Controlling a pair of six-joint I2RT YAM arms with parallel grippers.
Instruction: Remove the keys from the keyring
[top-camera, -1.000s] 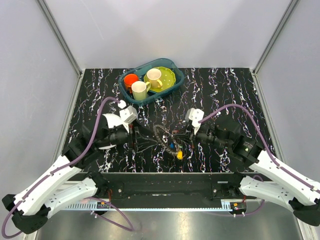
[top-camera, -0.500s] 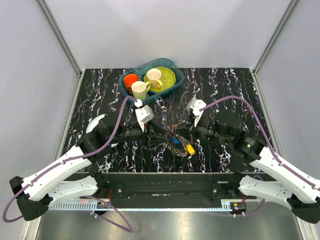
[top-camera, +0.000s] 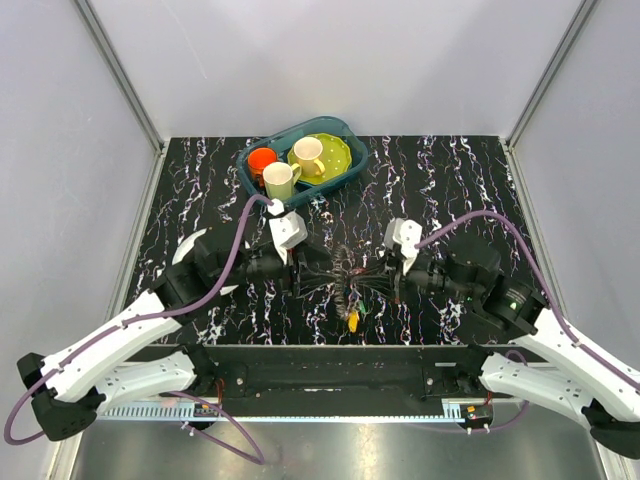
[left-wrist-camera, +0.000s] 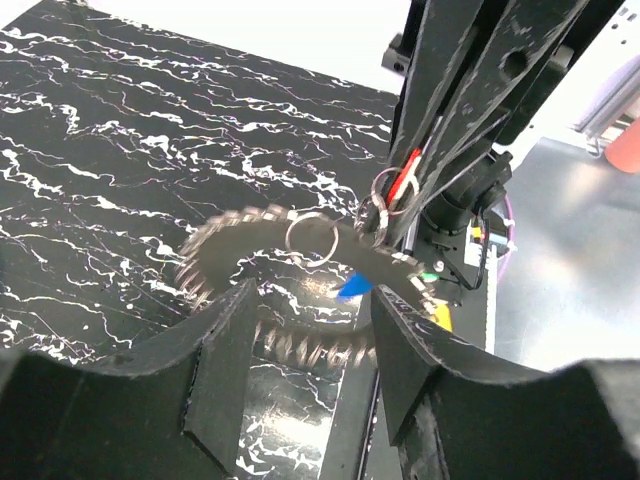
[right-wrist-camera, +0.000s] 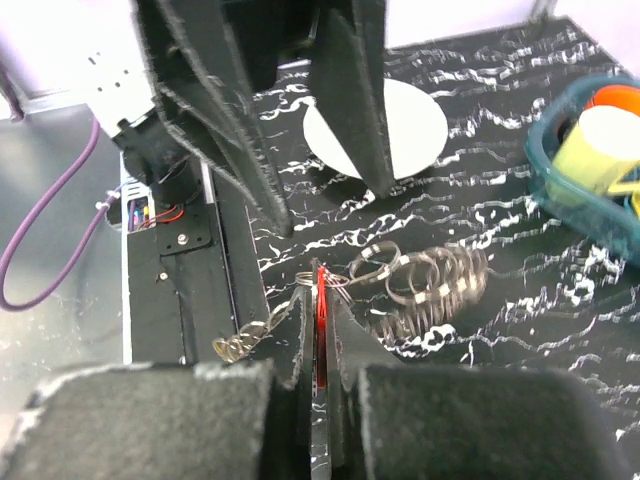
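Broadly, the black marble-patterned table (top-camera: 450, 180) fills the scene, with a teal plastic basket (top-camera: 244, 165) of mugs and a green dish at its far edge and a round white plate (right-wrist-camera: 415, 125) on the left side. Both arms reach toward the near middle and face each other across a small gap.

Between them is the thin metal keyring (left-wrist-camera: 215, 250) – a blurred arc of coiled, spring-like band. It passes across the gap of the left gripper (left-wrist-camera: 312, 300), whose fingers stand well apart. Whether either pad touches the ring is unclear.

The right gripper (right-wrist-camera: 318, 287) has its fingers pressed together on a red-headed key (right-wrist-camera: 320, 330) at the ring's right end. A blue-headed key (left-wrist-camera: 350, 287) sits just beside that grip, and a yellow-headed key (top-camera: 353, 320) dangles toward the near edge.
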